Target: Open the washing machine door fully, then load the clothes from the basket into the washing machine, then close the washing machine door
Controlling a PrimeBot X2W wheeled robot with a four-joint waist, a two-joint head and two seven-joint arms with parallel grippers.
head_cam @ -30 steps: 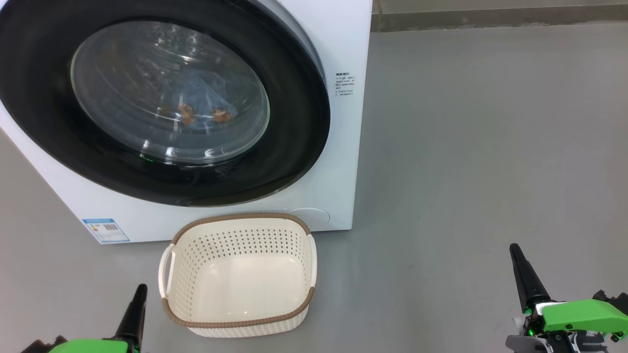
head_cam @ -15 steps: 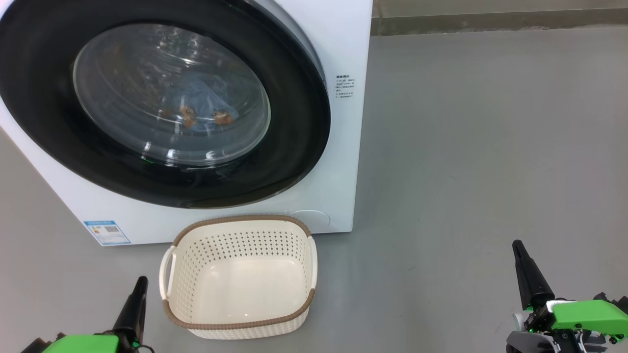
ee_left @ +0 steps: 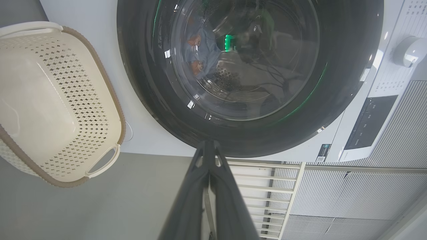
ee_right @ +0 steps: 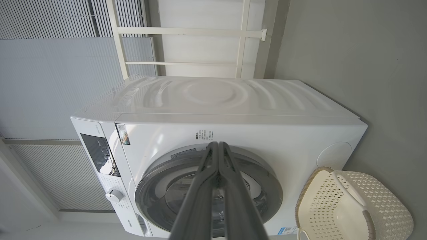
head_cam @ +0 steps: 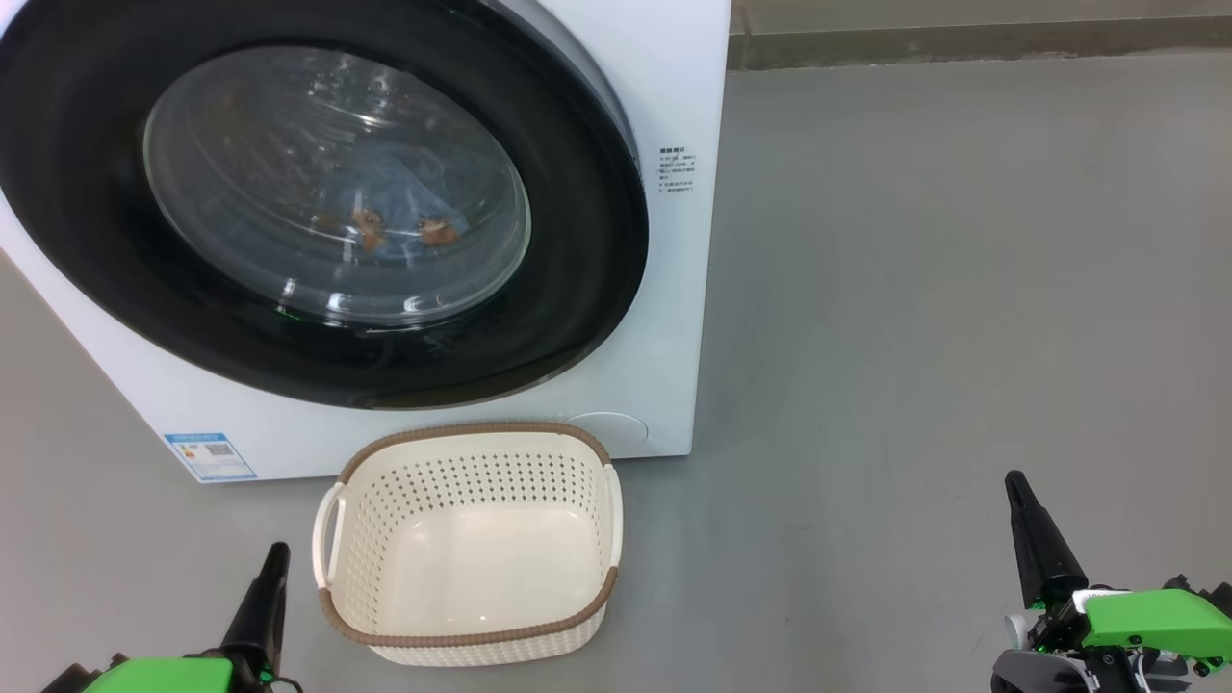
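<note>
My left fingers [head_cam: 274, 568] and right fingers [head_cam: 1017, 496] were clenched on nothing, low on either side of the basket [head_cam: 472, 426]. It stood empty on the floor [head_cam: 914, 289] just before the washer [head_cam: 679, 87]. The door [head_cam: 587, 318] was shut, and the clothes [head_cam: 385, 207] lay inside behind its window [head_cam: 250, 125].

Looks onto a smooth, matte grey floor [head_cam: 943, 289], faintly speckled. Ends in a darker band [head_cam: 962, 43] along its far edge. Beyond, takes in white ribbed panels [ee_right: 43, 66] and white frame bars [ee_right: 190, 31] crossing a pale wall [ee_right: 196, 50]. Lit softly, evenly.
</note>
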